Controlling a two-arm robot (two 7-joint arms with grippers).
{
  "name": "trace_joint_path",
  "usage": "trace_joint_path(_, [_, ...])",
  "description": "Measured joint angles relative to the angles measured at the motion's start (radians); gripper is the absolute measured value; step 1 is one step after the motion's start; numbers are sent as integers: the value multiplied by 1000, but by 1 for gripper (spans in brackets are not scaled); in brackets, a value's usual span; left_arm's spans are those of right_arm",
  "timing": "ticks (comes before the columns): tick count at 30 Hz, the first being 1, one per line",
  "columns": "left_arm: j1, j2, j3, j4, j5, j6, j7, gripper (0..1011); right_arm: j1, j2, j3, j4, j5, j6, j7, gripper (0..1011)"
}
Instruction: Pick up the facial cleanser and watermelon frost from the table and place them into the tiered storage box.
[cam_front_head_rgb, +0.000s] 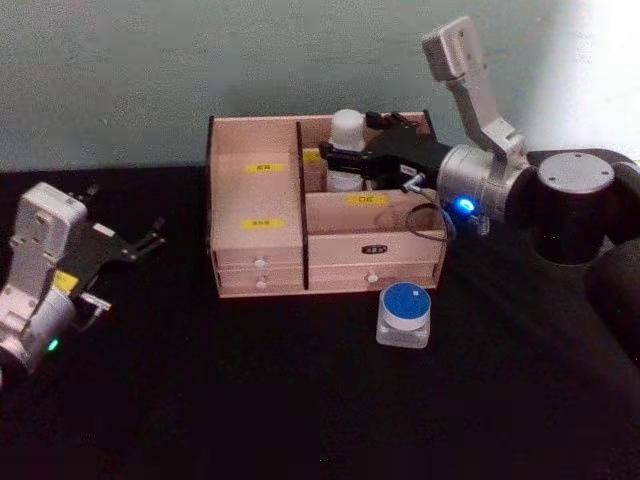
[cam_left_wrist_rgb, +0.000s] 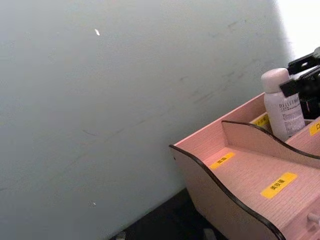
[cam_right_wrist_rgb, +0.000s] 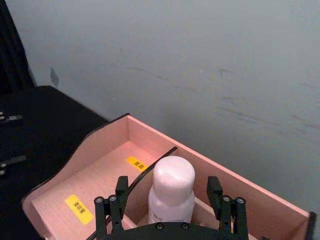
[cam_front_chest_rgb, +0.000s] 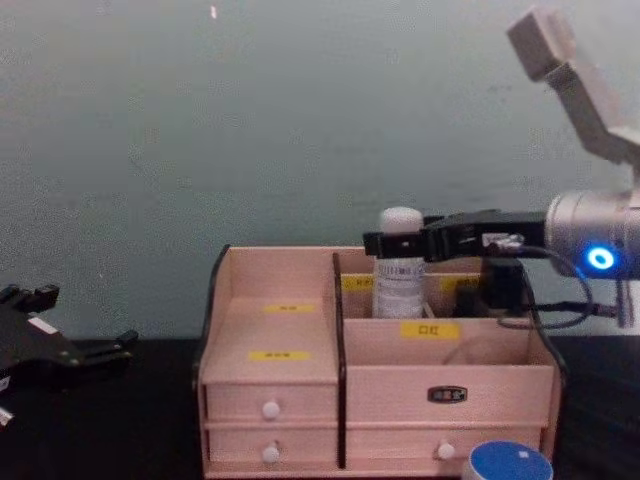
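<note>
1. Now, look at your right gripper (cam_right_wrist_rgb: 168, 192). Its jaws stand wide, with one black finger on each side of the white plastic bottle with a rounded white cap (cam_front_chest_rgb: 400, 285). There is a gap on both sides, so nothing is clamped.
2. That bottle stands in the rear right compartment of the pale wooden stepped organiser with dark edges (cam_front_head_rgb: 258, 245). Yellow labels (cam_front_head_rgb: 262, 168) mark its steps, and white-knobbed drawers (cam_front_chest_rgb: 270, 409) line its front.
3. Just in front of the organiser's right end you have a squat clear jar with a round blue lid (cam_front_head_rgb: 404, 315), sitting on the table.
4. Your left gripper (cam_front_head_rgb: 125, 268) hangs over the table's left side, well apart from the organiser, with its jaws spread and empty.
5. The surface is a black table (cam_front_head_rgb: 250, 400). Behind it is a bare pale grey-green wall (cam_front_head_rgb: 150, 70), with bright glare at its upper right.
6. The compartment's front wall hides the bottle's lower part. The print on the bottle is too small to read. In the chest view the bottom edge cuts off the jar.
7. The bottle is upright, with its long axis vertical and its cap up. The jar sits lid up.
</note>
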Motion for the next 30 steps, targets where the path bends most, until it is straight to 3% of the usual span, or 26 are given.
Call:
trace_joint_path(9, [0, 0, 0, 0, 0, 0, 0, 1001, -95, 73, 27, -176, 25, 41, -6, 1000])
trace_joint_path(12, [0, 0, 0, 0, 0, 0, 0, 1001, -151, 120, 39, -267, 45, 57, 0, 1000])
trace_joint_path(19, [0, 0, 0, 0, 0, 0, 0, 1001, -260, 211, 56, -407, 80, 67, 16, 1000])
trace_joint_path(25, [0, 0, 0, 0, 0, 0, 0, 1001, -347, 279, 61, -476, 102, 78, 16, 1000])
trace_joint_path(30, [0, 0, 0, 0, 0, 0, 0, 1001, -391, 307, 61, -494, 111, 81, 9, 1000])
